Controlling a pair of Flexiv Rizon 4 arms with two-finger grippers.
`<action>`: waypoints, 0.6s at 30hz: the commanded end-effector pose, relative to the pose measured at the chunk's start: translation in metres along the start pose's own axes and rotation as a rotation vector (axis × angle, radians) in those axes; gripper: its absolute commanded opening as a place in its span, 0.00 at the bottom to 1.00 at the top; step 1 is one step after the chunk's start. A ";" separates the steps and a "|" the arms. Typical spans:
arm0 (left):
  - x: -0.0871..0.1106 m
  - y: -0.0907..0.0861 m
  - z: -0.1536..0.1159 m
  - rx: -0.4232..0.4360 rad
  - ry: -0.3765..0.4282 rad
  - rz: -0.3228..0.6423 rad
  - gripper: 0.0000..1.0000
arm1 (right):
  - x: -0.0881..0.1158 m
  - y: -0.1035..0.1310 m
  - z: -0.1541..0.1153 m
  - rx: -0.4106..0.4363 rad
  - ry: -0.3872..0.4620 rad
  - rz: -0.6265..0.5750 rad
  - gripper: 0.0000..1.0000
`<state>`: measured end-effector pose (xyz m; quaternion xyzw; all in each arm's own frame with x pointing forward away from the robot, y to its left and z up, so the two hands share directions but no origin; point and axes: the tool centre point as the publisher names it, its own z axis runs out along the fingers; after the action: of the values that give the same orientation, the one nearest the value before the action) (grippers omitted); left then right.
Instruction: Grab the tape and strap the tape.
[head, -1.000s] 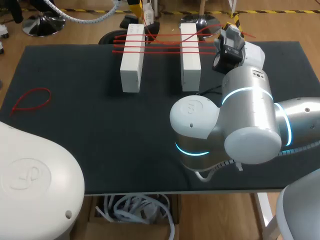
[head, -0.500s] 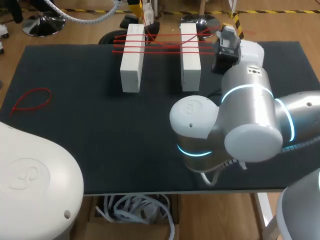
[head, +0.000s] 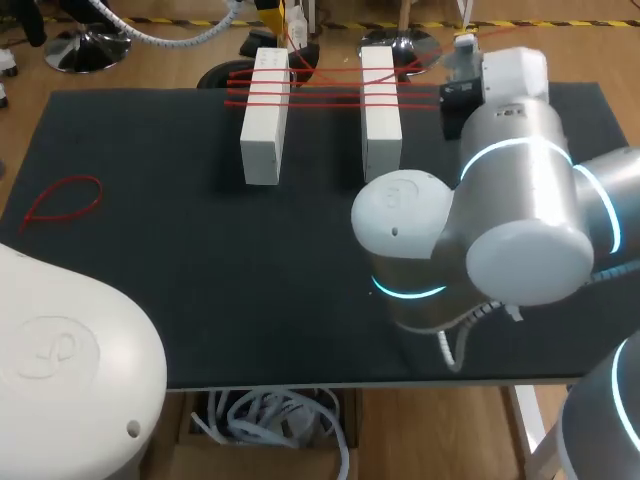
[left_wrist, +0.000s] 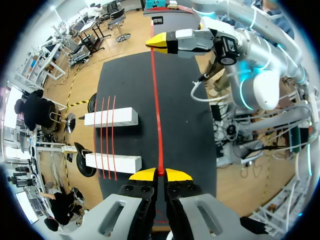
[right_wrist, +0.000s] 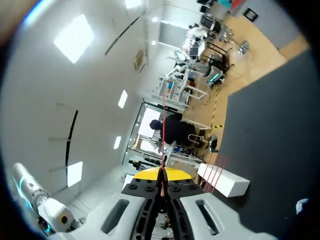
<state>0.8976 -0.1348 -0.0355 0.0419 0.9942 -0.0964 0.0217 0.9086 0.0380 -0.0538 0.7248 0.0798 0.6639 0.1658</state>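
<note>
Red tape sags over the tabletop; our left claw and right claw each pinch an end.

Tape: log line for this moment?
tape: sagging | left end effector: shut on tape | right end effector: shut on tape

A table covered in black fills most of the head view. In the upper middle of the frame, two long white blocks lie on it, parallel and apart: the left block and the right block, both ending near the table's far edge.
</note>
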 end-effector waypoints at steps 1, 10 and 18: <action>0.000 0.000 -0.001 -0.003 0.000 -0.001 0.00 | 0.013 0.001 -0.001 0.144 0.054 -0.796 0.00; 0.000 0.000 -0.001 -0.003 0.000 -0.001 0.00 | 0.018 -0.007 -0.004 0.129 0.222 -1.295 0.00; 0.000 0.000 -0.001 -0.003 0.000 -0.001 0.00 | 0.018 -0.007 -0.004 0.129 0.222 -1.295 0.00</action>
<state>0.8975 -0.1347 -0.0354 0.0420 0.9942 -0.0963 0.0217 0.9063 0.0555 -0.0443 0.6435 0.3307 0.6036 0.3350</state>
